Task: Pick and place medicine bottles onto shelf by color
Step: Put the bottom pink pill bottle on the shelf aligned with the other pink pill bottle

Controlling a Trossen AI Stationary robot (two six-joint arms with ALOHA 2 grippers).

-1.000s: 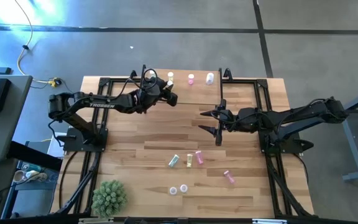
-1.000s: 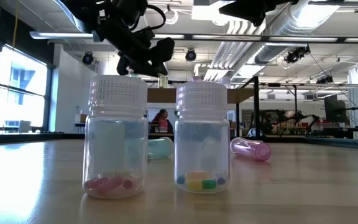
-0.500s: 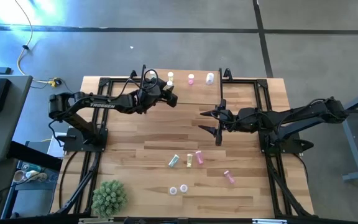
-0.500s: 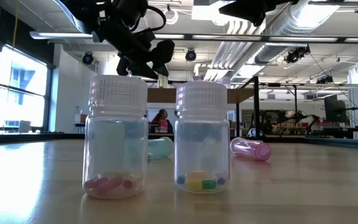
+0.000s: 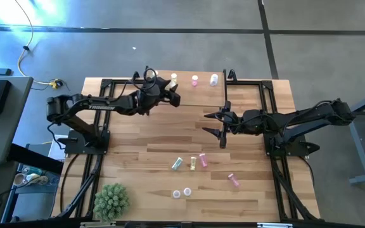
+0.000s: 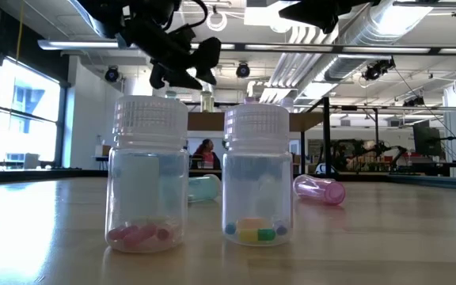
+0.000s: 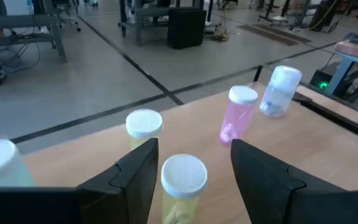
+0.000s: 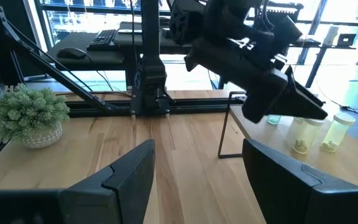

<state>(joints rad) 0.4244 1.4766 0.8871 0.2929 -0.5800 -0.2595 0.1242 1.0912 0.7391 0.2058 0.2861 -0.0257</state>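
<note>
Up at the shelf point(image 5: 192, 88) by the tabletop's far edge, we see our left gripper point(image 7: 191, 165) spread around 1 yellow bottle point(image 7: 181, 186); right gripper point(image 5: 219, 126) spread mid-tabletop.

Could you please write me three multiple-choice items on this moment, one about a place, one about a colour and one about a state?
1. Where is the left gripper?
A. over the shelf at the table's far edge
B. beside the plant ball
C. off the table

2. What colour is the bottle lying nearest the right edge of the table?
A. green
B. yellow
C. pink

3. How do the left gripper's jaws stand?
A. shut on a bottle
B. open, with a yellow bottle between them
C. shut on nothing

Answers:
1 A, the high view shows it by the bottles standing on the shelf.
2 C, the pink bottle lies apart from the others.
3 B, the left wrist view shows gaps on both sides of the yellow bottle.
</note>
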